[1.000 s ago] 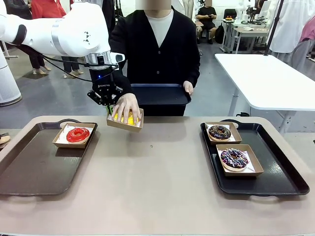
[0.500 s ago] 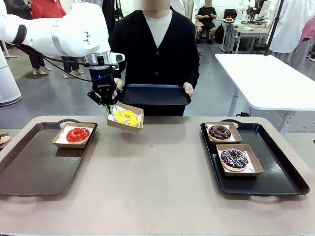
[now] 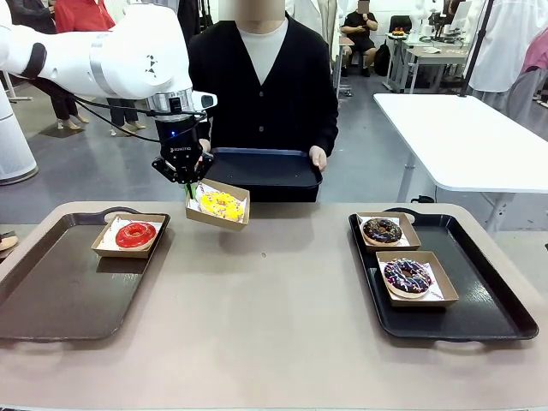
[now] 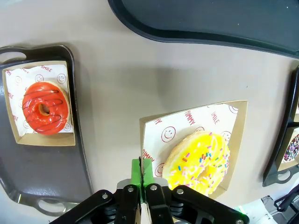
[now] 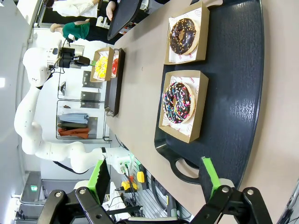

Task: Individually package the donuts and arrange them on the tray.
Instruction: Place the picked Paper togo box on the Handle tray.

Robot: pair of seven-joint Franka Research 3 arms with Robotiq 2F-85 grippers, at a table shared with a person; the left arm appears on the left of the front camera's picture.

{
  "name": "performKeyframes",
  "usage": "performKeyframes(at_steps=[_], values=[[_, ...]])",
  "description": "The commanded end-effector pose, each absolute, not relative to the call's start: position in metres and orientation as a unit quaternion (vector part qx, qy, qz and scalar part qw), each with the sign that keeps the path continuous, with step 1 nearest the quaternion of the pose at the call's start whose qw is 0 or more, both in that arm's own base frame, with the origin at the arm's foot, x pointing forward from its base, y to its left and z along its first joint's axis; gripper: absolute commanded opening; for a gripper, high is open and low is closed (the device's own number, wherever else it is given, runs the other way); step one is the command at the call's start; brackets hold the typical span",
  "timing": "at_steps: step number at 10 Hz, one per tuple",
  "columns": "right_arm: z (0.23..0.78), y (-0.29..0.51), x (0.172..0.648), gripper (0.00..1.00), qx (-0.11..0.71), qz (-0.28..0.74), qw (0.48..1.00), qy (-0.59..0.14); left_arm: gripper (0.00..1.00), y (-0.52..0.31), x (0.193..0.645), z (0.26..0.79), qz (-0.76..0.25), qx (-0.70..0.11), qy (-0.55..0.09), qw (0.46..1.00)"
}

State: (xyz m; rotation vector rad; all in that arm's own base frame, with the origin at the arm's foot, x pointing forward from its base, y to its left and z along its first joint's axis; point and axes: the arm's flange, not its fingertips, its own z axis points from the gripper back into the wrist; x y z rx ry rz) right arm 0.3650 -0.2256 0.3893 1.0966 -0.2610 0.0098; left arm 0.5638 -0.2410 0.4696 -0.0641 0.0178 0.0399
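My left gripper [image 3: 189, 186] is shut on the near left edge of a brown cardboard box [image 3: 240, 217] and holds it tilted above the table's far side. The yellow donut [image 3: 222, 205] with sprinkles lies in that box. In the left wrist view the gripper [image 4: 143, 173] pinches the box's paper-lined rim beside the yellow donut [image 4: 202, 161]. The red donut [image 3: 135, 234] sits boxed on the left tray [image 3: 51, 291]. On the right tray [image 3: 488, 300] lie the boxed chocolate donut [image 3: 382, 229] and the purple sprinkled donut [image 3: 408, 275]. My right gripper [image 5: 156, 177] stands open near that tray's handle.
A person stands at the far side and holds a dark empty tray [image 3: 265, 167] with both hands just beyond the table edge. The tabletop [image 3: 274, 308] between the two trays is bare. A white table [image 3: 462, 128] stands at the back right.
The person's hand has lifted off the yellow donut and gone back to the held tray, which has shifted slightly left. My left gripper keeps the box where it was.
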Motion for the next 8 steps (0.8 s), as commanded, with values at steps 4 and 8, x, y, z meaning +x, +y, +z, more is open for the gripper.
performKeyframes(at_steps=[4, 8], values=[[0.389, -0.223, 0.36, 1.0, 0.518, 0.003, 0.847, -0.122, 0.01, -0.163, 0.509, 0.498, -0.024, -0.067, 0.008, 0.997], [0.389, -0.223, 0.36, 1.0, 0.518, 0.003, 0.847, -0.122, 0.01, -0.072, 0.446, 0.498, -0.029, -0.044, 0.0, 0.999]])
